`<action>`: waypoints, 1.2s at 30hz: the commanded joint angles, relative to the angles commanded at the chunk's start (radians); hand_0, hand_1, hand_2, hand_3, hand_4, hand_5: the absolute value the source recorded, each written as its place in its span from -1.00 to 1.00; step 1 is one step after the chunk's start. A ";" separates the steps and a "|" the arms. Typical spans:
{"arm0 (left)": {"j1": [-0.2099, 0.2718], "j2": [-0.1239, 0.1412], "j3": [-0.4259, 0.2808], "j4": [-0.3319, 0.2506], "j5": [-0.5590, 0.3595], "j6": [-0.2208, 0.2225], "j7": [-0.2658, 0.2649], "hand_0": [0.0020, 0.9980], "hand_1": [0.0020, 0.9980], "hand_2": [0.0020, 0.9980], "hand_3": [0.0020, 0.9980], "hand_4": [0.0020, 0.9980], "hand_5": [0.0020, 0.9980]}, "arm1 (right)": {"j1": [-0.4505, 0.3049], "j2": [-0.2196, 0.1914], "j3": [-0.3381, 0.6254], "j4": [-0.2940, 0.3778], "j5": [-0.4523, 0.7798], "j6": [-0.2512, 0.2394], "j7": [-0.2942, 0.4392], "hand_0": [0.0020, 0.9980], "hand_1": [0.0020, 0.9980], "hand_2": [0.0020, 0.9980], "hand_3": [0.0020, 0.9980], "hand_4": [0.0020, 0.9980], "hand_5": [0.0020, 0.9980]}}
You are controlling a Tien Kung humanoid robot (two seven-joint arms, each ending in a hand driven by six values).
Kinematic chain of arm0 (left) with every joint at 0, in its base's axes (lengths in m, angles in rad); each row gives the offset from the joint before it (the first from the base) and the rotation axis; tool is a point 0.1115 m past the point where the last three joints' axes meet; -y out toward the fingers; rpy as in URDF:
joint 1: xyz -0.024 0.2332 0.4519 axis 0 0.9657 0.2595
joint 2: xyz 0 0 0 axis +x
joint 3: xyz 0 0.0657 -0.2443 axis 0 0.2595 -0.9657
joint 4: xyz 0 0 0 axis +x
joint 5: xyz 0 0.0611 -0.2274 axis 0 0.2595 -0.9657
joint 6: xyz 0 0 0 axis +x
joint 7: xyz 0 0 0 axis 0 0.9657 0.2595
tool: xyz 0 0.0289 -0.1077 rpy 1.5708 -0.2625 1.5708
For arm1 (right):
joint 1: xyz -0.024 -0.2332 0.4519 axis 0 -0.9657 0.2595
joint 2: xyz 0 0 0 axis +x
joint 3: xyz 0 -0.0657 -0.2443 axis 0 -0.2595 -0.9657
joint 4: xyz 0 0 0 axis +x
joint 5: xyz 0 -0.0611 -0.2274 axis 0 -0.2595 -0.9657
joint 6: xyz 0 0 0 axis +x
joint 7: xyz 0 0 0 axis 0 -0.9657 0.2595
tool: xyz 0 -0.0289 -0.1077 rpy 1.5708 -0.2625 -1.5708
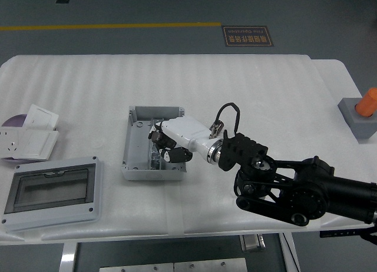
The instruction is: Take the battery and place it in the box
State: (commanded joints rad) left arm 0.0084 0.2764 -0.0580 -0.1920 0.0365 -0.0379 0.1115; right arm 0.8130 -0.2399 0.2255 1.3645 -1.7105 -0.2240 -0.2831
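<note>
The open grey box (136, 160) lies at the table's centre left, with a dark rail down its middle. My right hand (160, 147), white-backed on a black arm, reaches in from the lower right. It hangs over the middle of the box with its dark fingers (156, 138) curled downward. One battery lies on the table, mostly hidden by my right hand. Another looks enclosed in the curled fingers, mostly hidden by them. The left arm is out of view.
A grey box lid with a clear window (52, 192) lies at the near left. A white socket plate (23, 143), a card (40, 118) and a purple disc (13, 120) lie at the far left. A grey block with an orange part (360, 116) stands at the right edge.
</note>
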 joint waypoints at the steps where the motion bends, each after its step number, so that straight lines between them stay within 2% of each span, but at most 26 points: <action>1: 0.000 0.000 0.001 0.000 -0.001 0.000 0.000 0.25 0.29 0.07 0.15 0.33 -0.10 | 0.002 0.002 -0.001 -0.003 -0.001 0.003 0.000 0.09 0.32 0.38 0.58 0.00 -0.41; 5: 0.001 0.001 0.006 0.001 -0.004 0.001 -0.001 0.25 0.29 0.07 0.14 0.33 -0.10 | 0.012 0.009 -0.006 -0.016 -0.014 0.023 -0.013 0.12 0.35 0.40 0.62 0.01 -0.41; 9: -0.001 0.002 0.006 0.000 -0.003 0.001 -0.001 0.25 0.29 0.07 0.14 0.33 -0.10 | 0.018 0.014 -0.012 -0.024 -0.020 0.021 -0.017 0.12 0.35 0.40 0.62 0.01 -0.41; 10: -0.001 0.003 0.006 0.000 -0.003 0.002 -0.001 0.25 0.29 0.06 0.14 0.33 -0.10 | 0.018 0.015 -0.012 -0.025 -0.022 0.019 -0.018 0.39 0.57 0.62 0.82 0.42 -0.16; 15: -0.002 0.003 0.006 0.000 -0.002 0.002 -0.002 0.25 0.29 0.06 0.14 0.33 -0.10 | 0.008 0.005 0.028 -0.027 -0.035 0.000 -0.020 0.39 0.57 0.62 0.82 0.42 -0.16; 16: -0.002 0.002 0.005 0.000 -0.001 0.002 -0.002 0.25 0.29 0.06 0.14 0.31 -0.12 | 0.004 -0.003 0.047 -0.028 -0.037 -0.005 -0.021 0.59 0.79 0.86 0.98 0.64 -0.05; 20: -0.002 0.002 0.002 0.000 0.000 0.002 -0.002 0.25 0.29 0.06 0.14 0.31 -0.12 | -0.009 -0.049 0.125 -0.052 -0.039 0.000 -0.047 0.59 0.79 0.86 0.98 0.64 -0.05; 23: -0.002 0.001 0.001 0.001 -0.001 0.002 -0.002 0.24 0.29 0.05 0.13 0.29 -0.12 | -0.012 -0.088 0.169 -0.085 -0.025 0.043 -0.092 0.61 0.77 0.84 0.98 0.68 -0.02; 27: -0.003 0.001 -0.001 0.000 0.001 0.002 -0.002 0.24 0.29 0.05 0.13 0.29 -0.12 | -0.014 -0.121 0.180 -0.125 0.004 0.126 -0.164 0.61 0.77 0.84 0.98 0.68 -0.02; 28: -0.003 0.001 -0.002 0.000 0.002 0.002 -0.001 0.24 0.29 0.05 0.13 0.27 -0.14 | -0.015 -0.125 0.177 -0.131 0.013 0.148 -0.180 0.57 0.71 0.80 0.94 0.67 -0.02; 32: -0.005 0.001 -0.006 0.000 0.006 0.002 -0.001 0.24 0.29 0.05 0.13 0.27 -0.14 | -0.019 -0.123 0.161 -0.142 0.044 0.221 -0.213 0.57 0.71 0.80 0.94 0.67 -0.02; 33: -0.005 0.001 -0.006 0.000 0.006 0.003 -0.001 0.24 0.29 0.05 0.13 0.27 -0.14 | -0.020 -0.122 0.157 -0.143 0.050 0.229 -0.216 0.57 0.71 0.80 0.94 0.67 -0.02; 34: -0.005 0.001 -0.006 0.000 0.007 0.003 -0.001 0.24 0.29 0.05 0.13 0.25 -0.16 | -0.020 -0.120 0.152 -0.144 0.056 0.235 -0.218 0.60 0.76 0.92 1.00 0.76 0.01; 36: -0.005 0.001 -0.006 0.000 0.007 0.003 -0.001 0.24 0.29 0.05 0.13 0.25 -0.16 | -0.018 -0.114 0.140 -0.148 0.065 0.241 -0.218 0.60 0.76 0.92 1.00 0.76 0.01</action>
State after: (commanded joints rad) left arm 0.0033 0.2769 -0.0641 -0.1919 0.0437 -0.0354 0.1105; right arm 0.7951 -0.3543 0.3658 1.2167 -1.6459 0.0174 -0.5014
